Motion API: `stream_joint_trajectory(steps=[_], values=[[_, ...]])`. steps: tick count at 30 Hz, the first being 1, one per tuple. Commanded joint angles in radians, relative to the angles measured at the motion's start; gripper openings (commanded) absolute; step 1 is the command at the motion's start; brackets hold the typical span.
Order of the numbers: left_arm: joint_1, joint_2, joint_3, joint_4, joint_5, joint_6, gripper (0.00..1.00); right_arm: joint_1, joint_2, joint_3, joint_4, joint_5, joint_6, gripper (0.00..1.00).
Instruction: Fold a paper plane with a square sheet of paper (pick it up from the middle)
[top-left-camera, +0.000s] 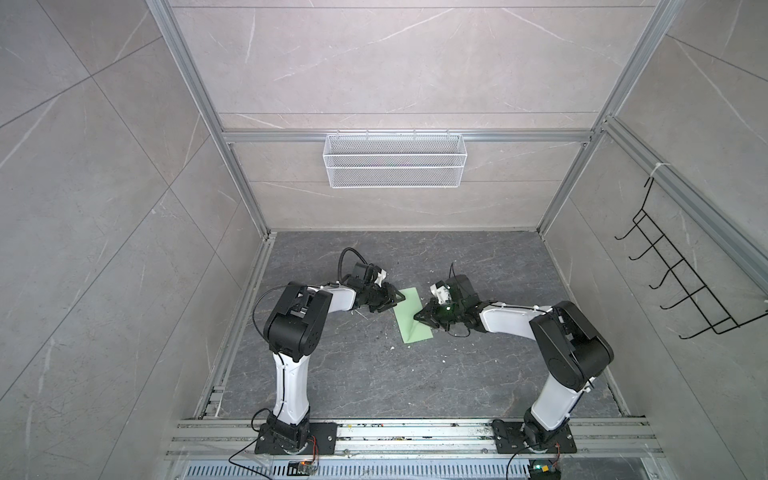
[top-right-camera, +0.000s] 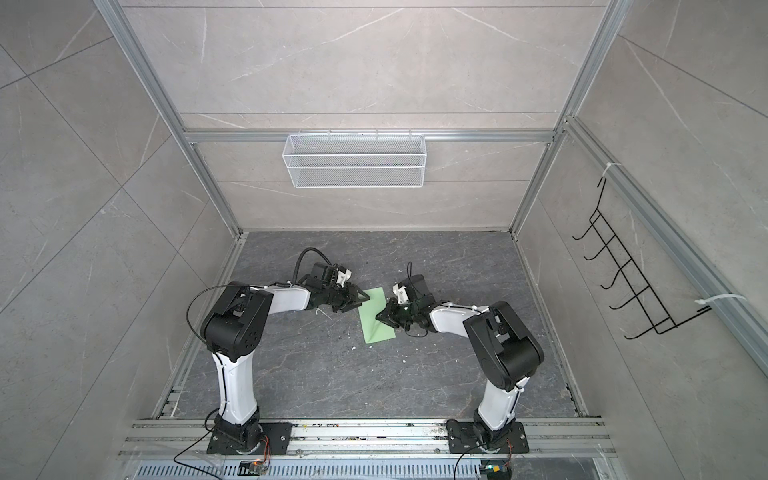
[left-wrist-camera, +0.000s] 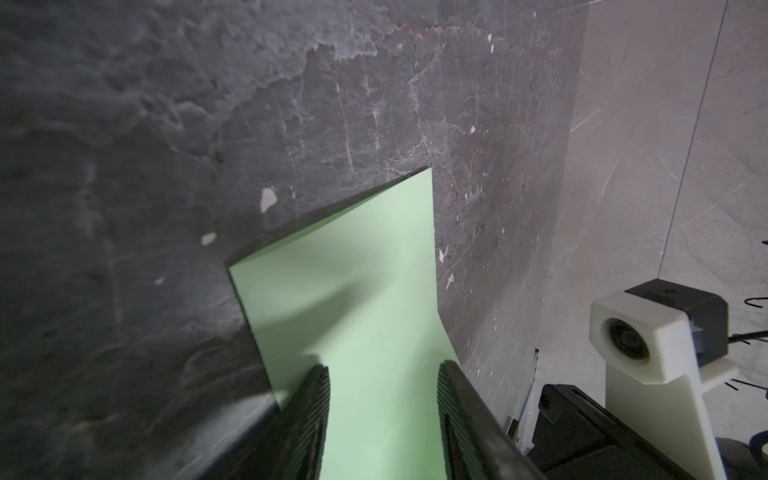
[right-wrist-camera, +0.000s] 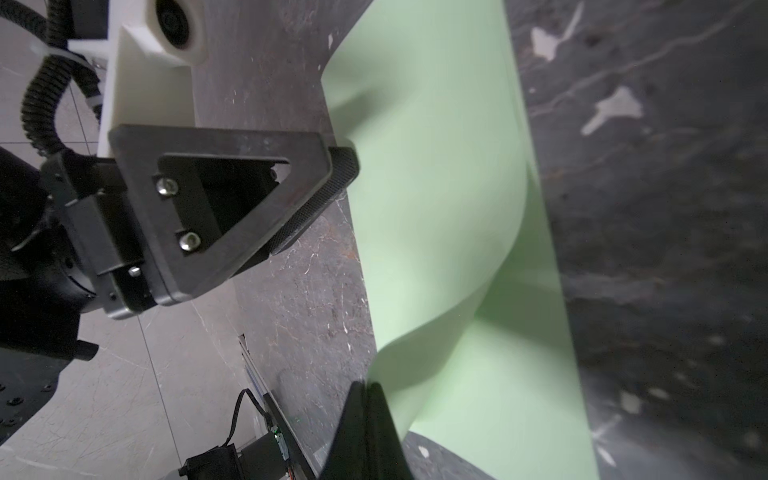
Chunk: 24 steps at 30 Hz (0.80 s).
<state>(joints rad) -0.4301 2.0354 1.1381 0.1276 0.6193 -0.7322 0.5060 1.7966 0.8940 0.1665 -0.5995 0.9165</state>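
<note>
Paper (top-left-camera: 408, 308) is a flat pale mint green, no print on it. Floor (top-left-camera: 415, 374) is dark grey stone-look with thin whitish and rusty veins, plus pale specks. Walls (top-left-camera: 104, 208) are light grey-beige tile with white streaks. Basket (top-left-camera: 395, 166) is white mesh, hook rack (top-left-camera: 702, 286) plain black wire, arms (top-left-camera: 291, 382) white with black joints.

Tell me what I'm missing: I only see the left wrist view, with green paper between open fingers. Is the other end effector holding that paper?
Observer: Yes. In the right wrist view the right end effector is shut on an edge of the green sheet.
Operator: Does the sheet lie flat there?
Observer: No. The pinched edge is lifted and the paper curls up from the rest, which lies on the dark table in both top views.
</note>
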Motion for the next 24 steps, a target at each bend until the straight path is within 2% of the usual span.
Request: stream_joint_trajectory(steps=[1,24], values=[[-0.005,0.040,-0.001,-0.077,-0.027,0.030,0.47,0.022,0.048,0.039,-0.006,0.022,-0.023,0.07],[-0.005,0.036,-0.024,-0.079,-0.039,0.023,0.47,0.052,0.165,0.112,0.038,0.091,-0.041,0.07]])
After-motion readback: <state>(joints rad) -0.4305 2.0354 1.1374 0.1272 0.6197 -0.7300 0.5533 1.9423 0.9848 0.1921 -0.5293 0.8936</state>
